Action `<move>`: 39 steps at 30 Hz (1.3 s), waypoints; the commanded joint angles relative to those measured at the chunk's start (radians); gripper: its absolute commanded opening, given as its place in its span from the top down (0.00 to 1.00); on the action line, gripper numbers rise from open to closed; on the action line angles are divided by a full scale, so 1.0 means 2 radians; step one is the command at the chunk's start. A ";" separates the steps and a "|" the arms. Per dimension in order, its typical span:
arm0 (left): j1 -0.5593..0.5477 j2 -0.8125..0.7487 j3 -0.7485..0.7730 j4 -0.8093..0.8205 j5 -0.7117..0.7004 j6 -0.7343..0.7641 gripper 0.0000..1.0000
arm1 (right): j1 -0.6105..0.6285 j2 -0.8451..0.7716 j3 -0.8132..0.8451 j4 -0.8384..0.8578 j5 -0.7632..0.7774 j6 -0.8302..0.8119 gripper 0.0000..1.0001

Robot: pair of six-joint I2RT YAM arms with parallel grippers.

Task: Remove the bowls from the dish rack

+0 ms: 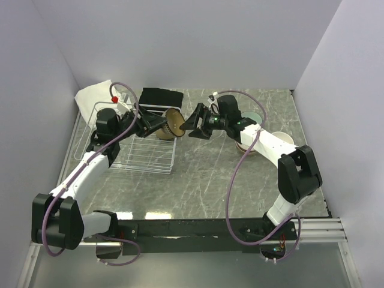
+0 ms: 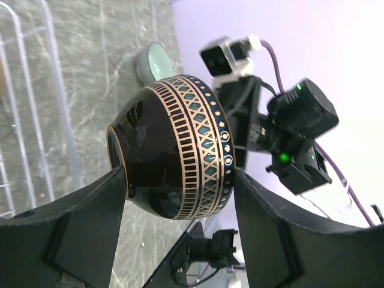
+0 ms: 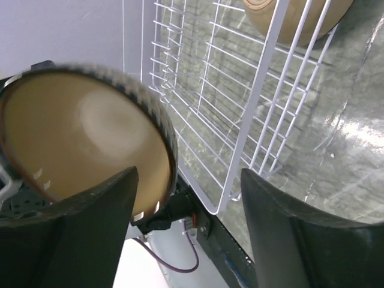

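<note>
From above, the white dish rack (image 1: 137, 150) sat left of centre on the grey table (image 1: 204, 180), with a white cloth (image 1: 95, 93) and a black cloth (image 1: 161, 96) beyond it toward the upper left. The left gripper (image 1: 163, 124) was clamped on a dark patterned bowl (image 1: 175, 123), held on its side above the rack's right edge near the frame's centre. The right gripper (image 1: 187, 125) faced it from the right, jaws apart. A beige bowl (image 1: 282, 141) stood right of centre. In the left wrist view, the dark bowl filled the middle, pinched between both black fingers (image 2: 90, 225), its gold-banded rim turned to the right. A pale teal bowl (image 2: 153, 60) rested on the table at upper centre. In the right wrist view, the held bowl's tan inside filled the left half, its rim reaching into the gap between the spread jaws. A tan-brown bowl (image 3: 300, 18) showed through the rack's wires at the top right.
</note>
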 commanded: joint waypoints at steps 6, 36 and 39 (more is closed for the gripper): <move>-0.036 -0.007 0.014 0.063 0.019 0.001 0.99 | 0.003 0.002 0.020 0.024 -0.018 0.008 0.64; -0.042 -0.051 0.121 -0.327 -0.323 0.371 0.01 | -0.025 -0.084 -0.012 -0.287 0.370 -0.198 1.00; -0.042 -0.053 0.122 -0.338 -0.328 0.378 0.00 | -0.025 -0.066 -0.016 -0.288 0.384 -0.198 1.00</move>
